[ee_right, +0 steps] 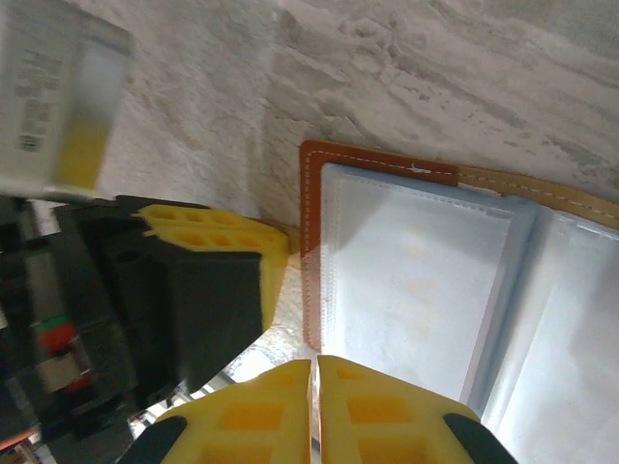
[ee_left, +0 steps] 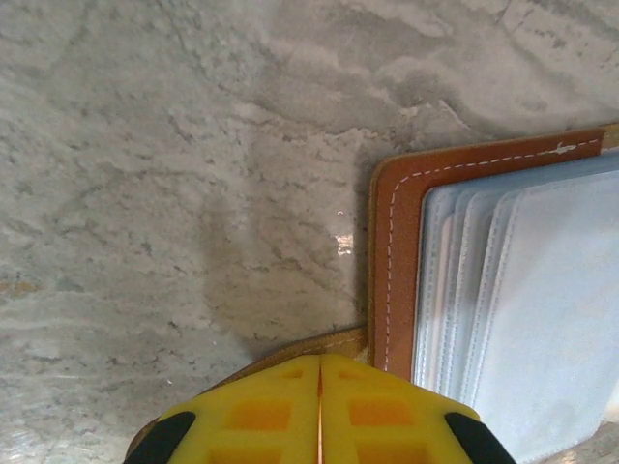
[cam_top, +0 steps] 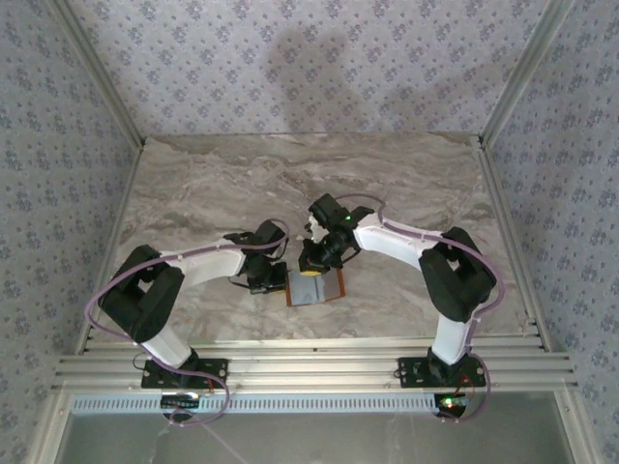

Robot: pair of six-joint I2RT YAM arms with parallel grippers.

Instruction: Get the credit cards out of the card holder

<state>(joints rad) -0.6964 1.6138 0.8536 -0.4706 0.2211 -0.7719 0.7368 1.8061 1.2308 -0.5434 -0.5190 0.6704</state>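
The card holder point(cam_top: 315, 288) lies open on the marble table, brown-rimmed point(ee_left: 395, 251) with stacked pale grey-blue sleeves point(ee_right: 416, 280) facing up. My left gripper point(ee_left: 319, 362) is shut at its left edge, and a tan strip of the cover runs in under the yellow fingertips. Seen from the right wrist, the left gripper's fingers point(ee_right: 218, 242) touch that same edge. My right gripper point(ee_right: 314, 365) is slightly open just over the holder's brown corner, beside the sleeves. The credit cards are hidden; no separate card stands out.
Both arms meet over the holder point(cam_top: 290, 261) near the table's front middle. The aluminium rail point(cam_top: 309, 367) runs along the near edge. Patterned walls close in the back and both sides. Bare marble point(cam_top: 309, 184) stretches behind the grippers.
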